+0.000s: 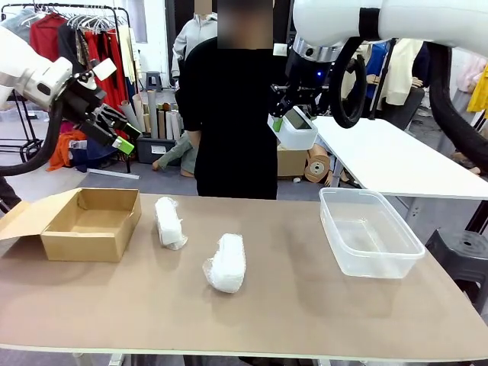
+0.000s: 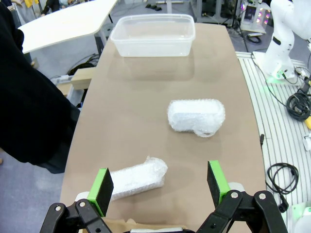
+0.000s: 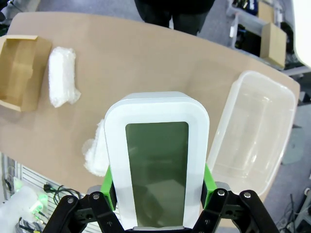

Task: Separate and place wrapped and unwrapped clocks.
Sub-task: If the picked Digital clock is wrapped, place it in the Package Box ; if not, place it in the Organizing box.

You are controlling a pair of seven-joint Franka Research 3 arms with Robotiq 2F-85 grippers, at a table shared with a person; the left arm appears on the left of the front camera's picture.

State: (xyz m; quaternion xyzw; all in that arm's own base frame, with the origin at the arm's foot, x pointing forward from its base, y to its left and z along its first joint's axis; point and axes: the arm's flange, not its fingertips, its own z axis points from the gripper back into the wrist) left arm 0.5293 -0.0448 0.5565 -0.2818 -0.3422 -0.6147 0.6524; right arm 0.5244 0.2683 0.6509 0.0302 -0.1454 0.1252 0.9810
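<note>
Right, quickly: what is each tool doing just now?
Left tool: open, empty.
Right tool: shut on the clock.

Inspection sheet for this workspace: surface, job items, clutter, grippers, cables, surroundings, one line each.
Surface: brown table, flat.
Job's things: wrapped bundle beside the open cardboard box; second wrapped bundle mid-table; unwrapped clock held above the table; clear tub empty.
Clutter: nothing seen.
Grippers: left gripper open, raised above the table; right gripper shut on the unwrapped clock.
Cables: black cables on the floor beside the table.
Surroundings: person in black at the far side; clothes rack behind.
</note>
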